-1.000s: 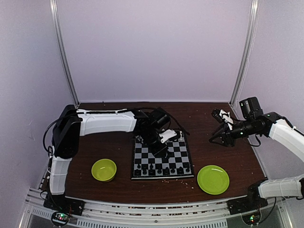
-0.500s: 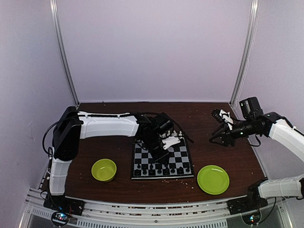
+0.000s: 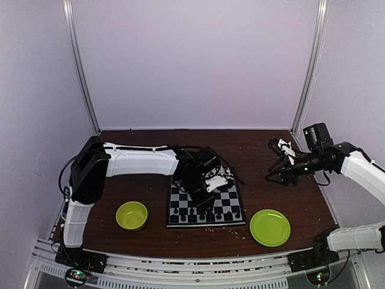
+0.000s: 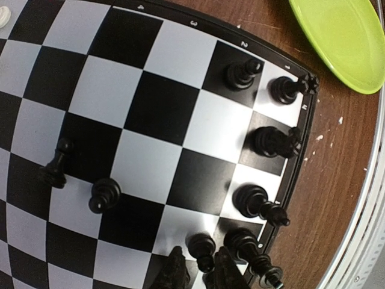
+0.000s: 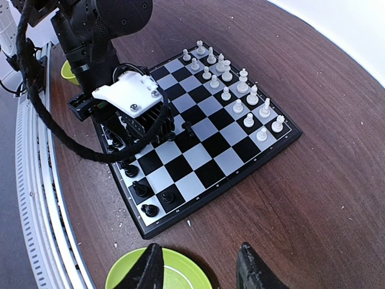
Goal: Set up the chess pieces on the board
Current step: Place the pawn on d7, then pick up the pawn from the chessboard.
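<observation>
Doing now: setting a black pawn (image 4: 201, 248) on its square, one row in from the near edge of the board (image 4: 159, 105), just inside the black back row (image 4: 274, 141); a guess from how things lie
Left gripper (image 4: 198, 274): low over the near edge of the board; fingertips a little apart with the pawn between them; cannot tell whether pinching it or just clear of it
How to do it well: open slowly and evenly; keep both fingers off the pawn's head; lift straight up, no sideways slide; watch the tall back-row pieces just beside the fingers, easy to knock over
Stray pawns: one black pawn (image 4: 54, 170) and another (image 4: 103, 195) further in on the board, out of line; likely to need a place in the pawn row
Left arm (image 3: 138, 159): stretched out long from the left of the board; wrist bent down over the near rows
Right gripper (image 5: 198, 271): up in the air, well off to the right of the board; jaws wide apart; nothing held
White pieces (image 5: 240, 96): two tidy rows at the far edge of the board; look done
</observation>
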Available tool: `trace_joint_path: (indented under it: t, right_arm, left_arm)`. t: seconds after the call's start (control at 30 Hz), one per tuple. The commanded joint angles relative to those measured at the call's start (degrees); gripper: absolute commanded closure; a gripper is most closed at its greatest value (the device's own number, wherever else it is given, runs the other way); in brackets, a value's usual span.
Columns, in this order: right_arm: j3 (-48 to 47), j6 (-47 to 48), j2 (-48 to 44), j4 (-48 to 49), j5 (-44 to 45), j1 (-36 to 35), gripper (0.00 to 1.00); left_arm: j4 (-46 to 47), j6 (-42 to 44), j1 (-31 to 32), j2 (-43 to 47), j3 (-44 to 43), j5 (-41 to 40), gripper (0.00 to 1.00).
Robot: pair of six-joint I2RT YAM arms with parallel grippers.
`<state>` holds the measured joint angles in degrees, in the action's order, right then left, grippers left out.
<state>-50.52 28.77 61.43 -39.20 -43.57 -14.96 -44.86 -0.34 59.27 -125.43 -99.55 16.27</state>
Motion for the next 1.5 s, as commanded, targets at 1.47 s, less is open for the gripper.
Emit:
trace_joint_path:
  t: [1.47]
  right_arm:
    - [-1.09,0.69,-0.24,0.36,3.05,0.42,0.60]
  left_arm:
    - [2.56,0.86,-2.22,-4.82,-10.84,-7.99,0.74]
